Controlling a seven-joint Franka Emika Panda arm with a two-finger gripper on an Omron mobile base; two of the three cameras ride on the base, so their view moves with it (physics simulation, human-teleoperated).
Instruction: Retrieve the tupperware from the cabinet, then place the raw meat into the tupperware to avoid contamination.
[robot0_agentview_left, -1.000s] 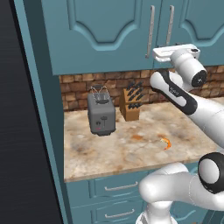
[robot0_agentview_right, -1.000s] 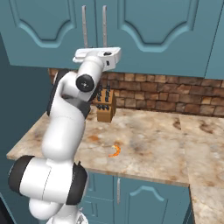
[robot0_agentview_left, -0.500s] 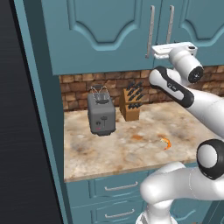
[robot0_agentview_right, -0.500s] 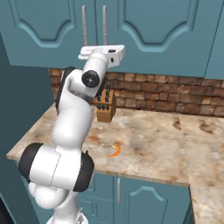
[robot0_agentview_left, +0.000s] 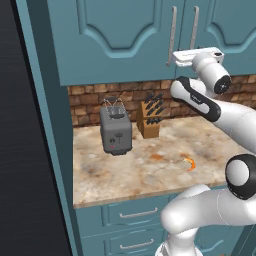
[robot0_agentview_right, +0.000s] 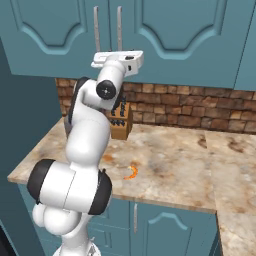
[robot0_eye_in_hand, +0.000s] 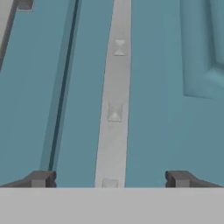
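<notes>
Since half a second ago the hand has pushed closer to the cabinet (robot0_agentview_left: 130, 35): in the left base view the gripper (robot0_agentview_left: 172, 59) now sits at the lower end of the long silver bar handle (robot0_agentview_left: 173, 30), and in the right base view the gripper (robot0_agentview_right: 96, 62) has drawn in under the two handles. The doors have stayed shut and the things on the counter have not moved.

In the hand view the fingers (robot0_eye_in_hand: 40, 179) stand spread apart, one dark tip on each side of a flat, pale silver handle (robot0_eye_in_hand: 114, 109) that runs up the smooth teal door; they grip nothing.

The raw meat (robot0_agentview_left: 190, 163), a small orange curved piece, lies on the mottled stone countertop (robot0_agentview_left: 150, 170) near its front edge, also seen at (robot0_agentview_right: 131, 172). A grey boxy toaster (robot0_agentview_left: 115, 131) stands toward the left edge, and a wooden knife block (robot0_agentview_left: 149, 120) stands against the brick backsplash at the back edge.
</notes>
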